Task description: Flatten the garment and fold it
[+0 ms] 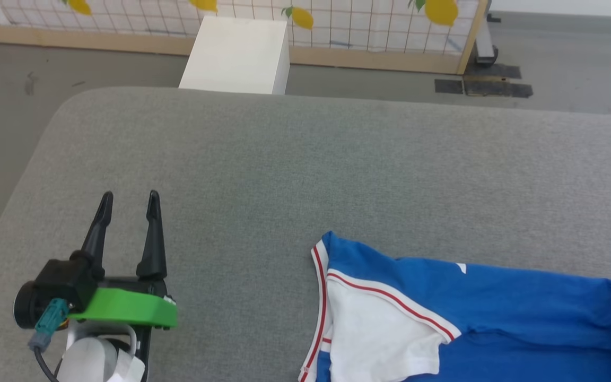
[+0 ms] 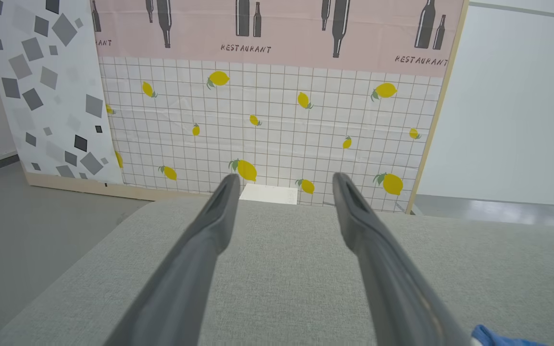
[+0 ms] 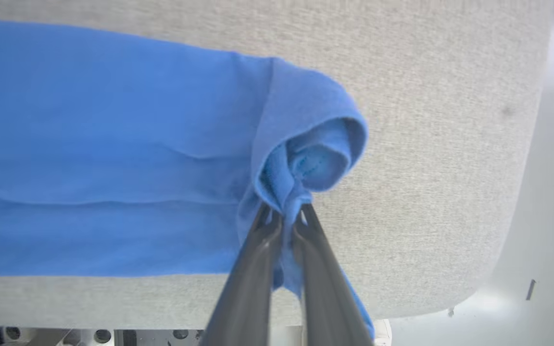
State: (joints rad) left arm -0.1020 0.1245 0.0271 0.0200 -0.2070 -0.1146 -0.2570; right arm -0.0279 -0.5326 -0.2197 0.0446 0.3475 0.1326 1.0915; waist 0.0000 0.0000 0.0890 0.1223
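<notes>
The garment (image 1: 475,313), a bright blue shirt with a white sleeve and red-and-white trim, lies across the lower right of the grey padded table (image 1: 305,170) in the head view. My left gripper (image 1: 129,204) stands open at the lower left, well to the left of the shirt, with nothing between its fingers (image 2: 282,185). A small blue corner of the garment (image 2: 493,336) peeks in at the bottom right of the left wrist view. In the right wrist view my right gripper (image 3: 284,214) is shut on a bunched blue corner of the garment (image 3: 113,154), lifted off the table near its rounded end.
A white box (image 1: 239,53) stands on the floor beyond the table's far edge. Behind it is a panel (image 2: 267,125) printed with a grid and lemons. The table's rounded corner (image 3: 512,192) drops to a grey floor at the right of the right wrist view.
</notes>
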